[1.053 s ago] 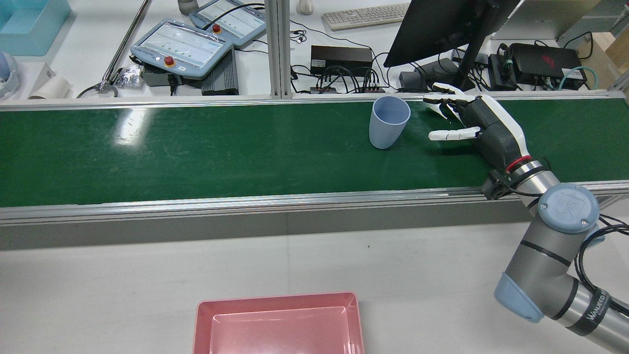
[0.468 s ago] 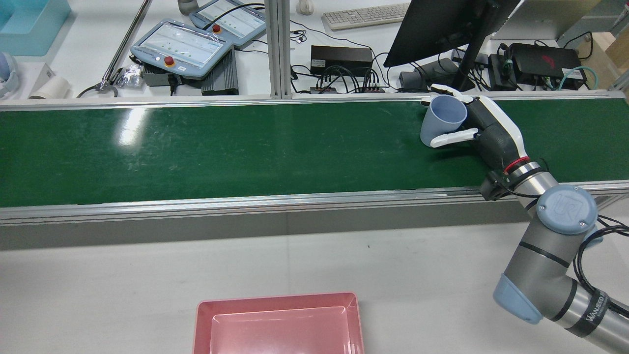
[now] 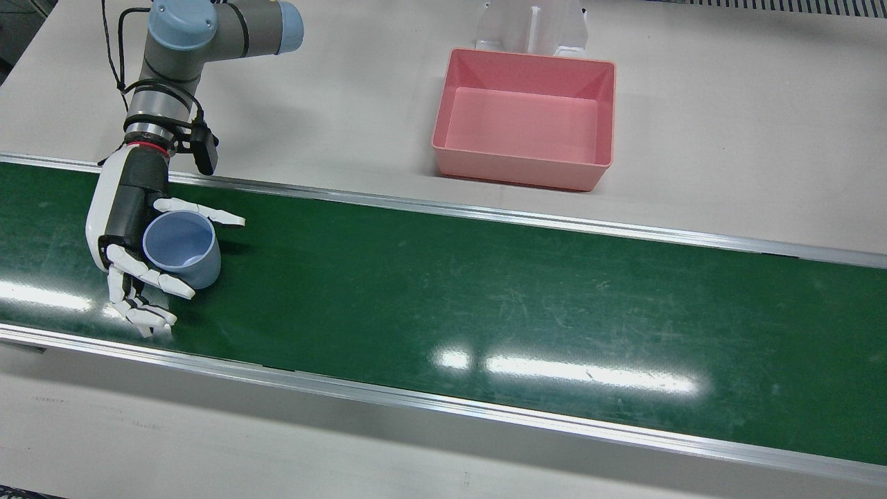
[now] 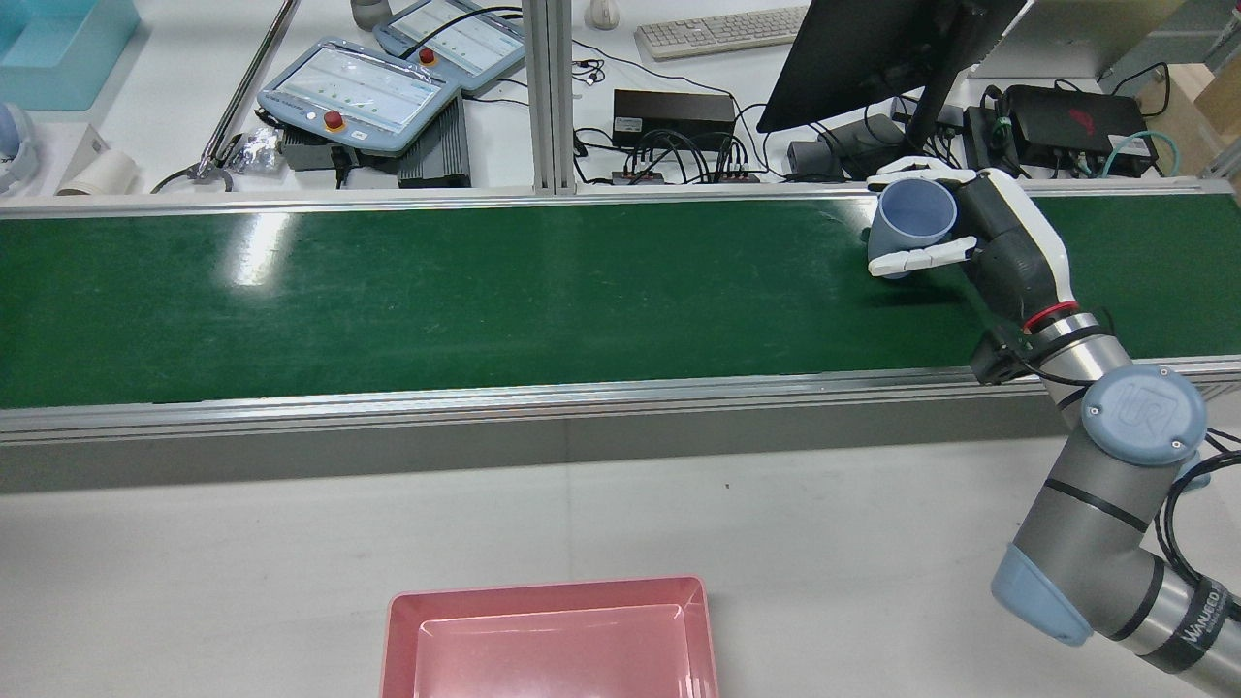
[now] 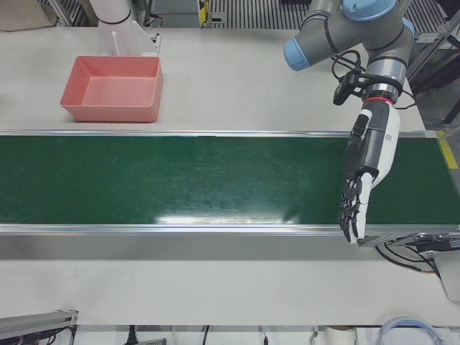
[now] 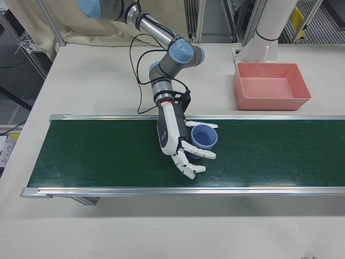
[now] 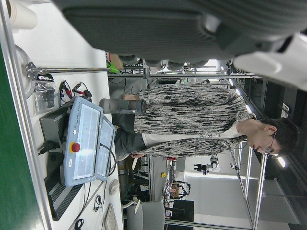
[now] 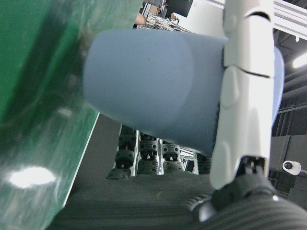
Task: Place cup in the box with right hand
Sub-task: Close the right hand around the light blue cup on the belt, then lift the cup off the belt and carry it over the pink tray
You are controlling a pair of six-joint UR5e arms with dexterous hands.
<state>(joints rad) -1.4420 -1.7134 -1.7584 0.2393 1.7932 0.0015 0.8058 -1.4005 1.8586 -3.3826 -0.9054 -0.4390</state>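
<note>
Where a second ago it stood free on the green belt (image 4: 485, 291), the blue cup (image 4: 911, 221) now sits gripped and tilted in the right hand (image 4: 979, 242), which has closed around it. The pink box (image 4: 553, 640) waits empty on the desk; the left hand (image 5: 366, 169) hangs open.

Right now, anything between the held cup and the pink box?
Nothing visible. The right hand holds the blue cup over the green belt; the pink box sits across bare white table, open and empty.
</note>
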